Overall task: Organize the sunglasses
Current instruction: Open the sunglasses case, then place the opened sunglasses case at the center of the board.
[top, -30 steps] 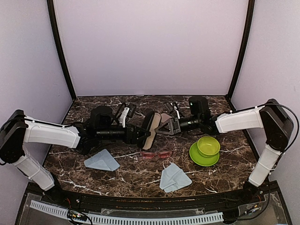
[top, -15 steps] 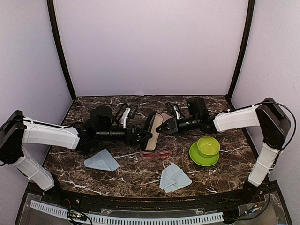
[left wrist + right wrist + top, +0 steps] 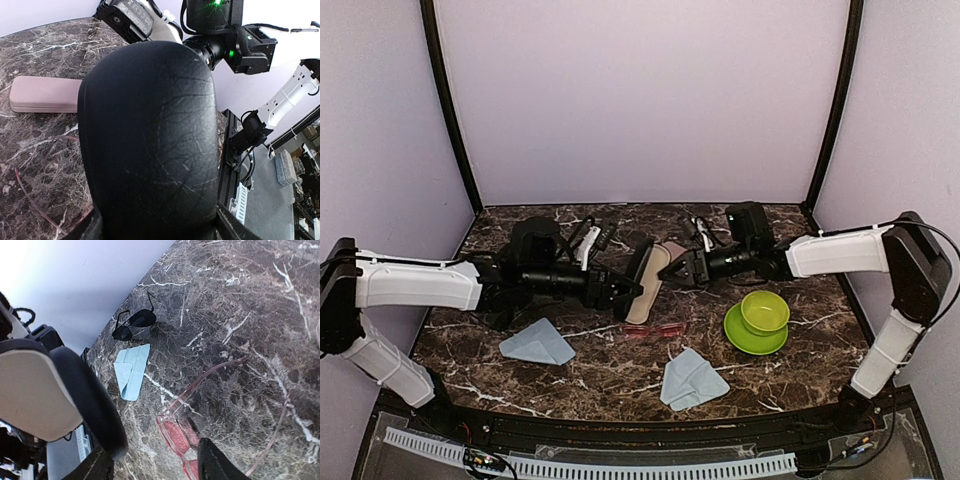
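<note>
The dark marbled tabletop [image 3: 610, 365] carries everything, and both arms reach in over its middle from either side. From above, the left gripper [image 3: 617, 290] is clamped on an open black oblong hard case [image 3: 642, 280] with a beige lining, held tilted over the centre. The left wrist view shows that case's scuffed black shell filling the space between the jaws. The right gripper [image 3: 681, 270] hovers just right of the case. From above its jaws are hard to read, but the right wrist view shows them spread apart with nothing held, only tabletop and part of the red-pink sunglasses showing between them. A lime-green plate [image 3: 738, 338] with a green bowl [image 3: 765, 311] on it stands to the right. Two light blue folded cloths lie near the front, one left [image 3: 537, 343] and one centre [image 3: 692, 380]. A pale pink oblong hard case [image 3: 42, 94] lies flat, clearest from the left wrist. The translucent red-pink sunglasses [image 3: 652, 329] lie open on the tabletop just near of the black case, between the cloths. The thin black-framed dark-lens sunglasses [image 3: 134, 324] show only in the right wrist view, on the tabletop just beyond the left cloth.
</note>
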Available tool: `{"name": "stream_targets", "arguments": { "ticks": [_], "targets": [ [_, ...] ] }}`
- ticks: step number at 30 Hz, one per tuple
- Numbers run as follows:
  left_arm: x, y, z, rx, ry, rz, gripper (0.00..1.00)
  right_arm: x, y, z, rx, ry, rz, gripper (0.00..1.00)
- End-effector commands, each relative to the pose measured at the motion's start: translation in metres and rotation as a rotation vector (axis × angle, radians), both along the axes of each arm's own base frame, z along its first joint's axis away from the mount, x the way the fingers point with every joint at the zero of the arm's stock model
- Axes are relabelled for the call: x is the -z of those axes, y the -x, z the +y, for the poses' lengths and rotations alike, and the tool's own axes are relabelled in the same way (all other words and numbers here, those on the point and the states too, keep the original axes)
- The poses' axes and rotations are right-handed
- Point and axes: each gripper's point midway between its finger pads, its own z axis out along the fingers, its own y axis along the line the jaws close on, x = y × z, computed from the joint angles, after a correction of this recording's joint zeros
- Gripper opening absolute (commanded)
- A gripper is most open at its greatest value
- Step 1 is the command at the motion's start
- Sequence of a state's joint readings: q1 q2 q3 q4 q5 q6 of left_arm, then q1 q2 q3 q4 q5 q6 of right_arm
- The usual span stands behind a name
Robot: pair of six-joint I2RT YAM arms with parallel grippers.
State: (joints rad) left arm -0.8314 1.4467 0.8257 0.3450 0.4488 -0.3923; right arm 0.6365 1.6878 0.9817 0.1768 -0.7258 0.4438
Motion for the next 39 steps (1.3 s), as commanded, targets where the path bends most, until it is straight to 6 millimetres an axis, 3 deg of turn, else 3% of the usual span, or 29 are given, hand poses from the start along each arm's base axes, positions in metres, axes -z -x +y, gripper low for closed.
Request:
{"name": "stream_targets", "arguments": {
  "ticks": [1, 6, 15, 22, 28, 39],
  "targets": [
    [-0.016, 0.006, 0.019, 0.041, -0.101, -0.03, 0.0, -0.024, -0.001, -0.012, -0.015, 0.009, -0.108, 0.62],
    [-0.013, 0.011, 0.037, 0.103, -0.204, 0.009, 0.0, -0.029, 0.005, -0.012, -0.06, 0.024, -0.139, 0.74],
    [0.021, 0.031, 0.076, 0.209, -0.418, 0.16, 0.0, -0.025, 0.002, -0.014, -0.065, 0.067, -0.169, 0.74],
    [0.04, 0.033, 0.101, 0.248, -0.43, 0.271, 0.0, -0.012, 0.005, -0.014, -0.053, 0.069, -0.147, 0.73],
    [0.056, 0.041, 0.094, 0.334, -0.39, 0.351, 0.0, -0.003, 0.007, -0.014, -0.041, 0.085, -0.142, 0.72],
    [0.086, 0.032, 0.102, 0.331, -0.361, 0.444, 0.06, 0.004, 0.011, -0.013, -0.033, 0.094, -0.135, 0.72]
  ]
}}
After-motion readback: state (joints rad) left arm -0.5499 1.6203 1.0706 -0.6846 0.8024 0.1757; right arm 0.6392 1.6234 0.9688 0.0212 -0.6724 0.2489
